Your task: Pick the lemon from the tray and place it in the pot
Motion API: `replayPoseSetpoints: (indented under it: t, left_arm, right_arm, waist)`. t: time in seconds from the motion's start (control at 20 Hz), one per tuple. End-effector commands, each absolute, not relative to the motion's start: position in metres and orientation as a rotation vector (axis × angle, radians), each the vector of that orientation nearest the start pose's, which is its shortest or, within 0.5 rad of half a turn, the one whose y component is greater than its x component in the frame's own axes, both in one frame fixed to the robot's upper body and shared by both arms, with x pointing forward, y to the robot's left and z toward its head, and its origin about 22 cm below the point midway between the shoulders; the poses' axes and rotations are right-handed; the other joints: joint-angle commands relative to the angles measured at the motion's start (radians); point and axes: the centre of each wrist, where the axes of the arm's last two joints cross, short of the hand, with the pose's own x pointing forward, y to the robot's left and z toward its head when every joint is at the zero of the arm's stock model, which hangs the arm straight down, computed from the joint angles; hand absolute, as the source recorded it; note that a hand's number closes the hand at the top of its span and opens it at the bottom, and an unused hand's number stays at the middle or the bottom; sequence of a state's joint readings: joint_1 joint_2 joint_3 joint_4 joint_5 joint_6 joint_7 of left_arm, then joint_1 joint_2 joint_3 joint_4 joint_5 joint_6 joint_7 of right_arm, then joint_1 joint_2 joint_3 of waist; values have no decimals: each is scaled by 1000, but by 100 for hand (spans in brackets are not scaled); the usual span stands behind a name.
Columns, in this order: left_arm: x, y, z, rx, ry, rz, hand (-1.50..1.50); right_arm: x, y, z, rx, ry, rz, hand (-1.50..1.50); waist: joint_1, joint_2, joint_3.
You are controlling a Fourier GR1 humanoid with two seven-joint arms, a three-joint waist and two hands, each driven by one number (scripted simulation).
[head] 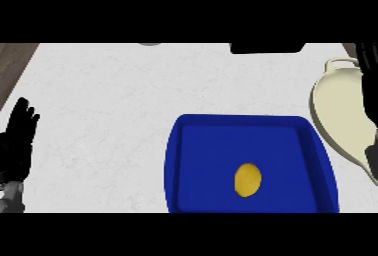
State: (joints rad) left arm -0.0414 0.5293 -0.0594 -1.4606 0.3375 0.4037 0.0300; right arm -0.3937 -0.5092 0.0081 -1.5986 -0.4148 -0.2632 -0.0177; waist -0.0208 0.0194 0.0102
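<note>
A yellow lemon (247, 180) lies near the middle of a blue tray (184, 165), which sits on the white counter toward the front. The cream pot (336, 115), with a loop handle at its far side, stands to the right of the tray and is partly cut off by the view's edge. My left hand (21, 137) rests open at the left edge, fingers up, far from the tray. My right hand (370, 100) shows only as a dark strip at the right edge, across the pot's right side.
A black object (267, 48) sits at the counter's far edge and a small grey one (150, 43) lies to its left. The counter's left edge (22, 65) borders a dark brown surface.
</note>
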Motion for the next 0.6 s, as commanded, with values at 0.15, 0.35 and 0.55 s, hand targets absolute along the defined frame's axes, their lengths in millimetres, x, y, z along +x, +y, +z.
replayPoseSetpoints:
  t: [0.15,0.35,0.55]
  left_arm:
    - [282,318,71,307,-1688,94,0]
    - [282,297,73,212,-1745,110,0]
    - [287,280,76,139,-1752,89,0]
  right_arm:
    - [281,-337,134,128,-1966,139,150]
    - [259,-383,127,-485,-1771,510,150]
    - [212,-371,51,-388,-1911,595,-150]
  waist:
    - [-15,-21,-8]
    - [-67,-17,-14]
    - [-23,-21,-7]
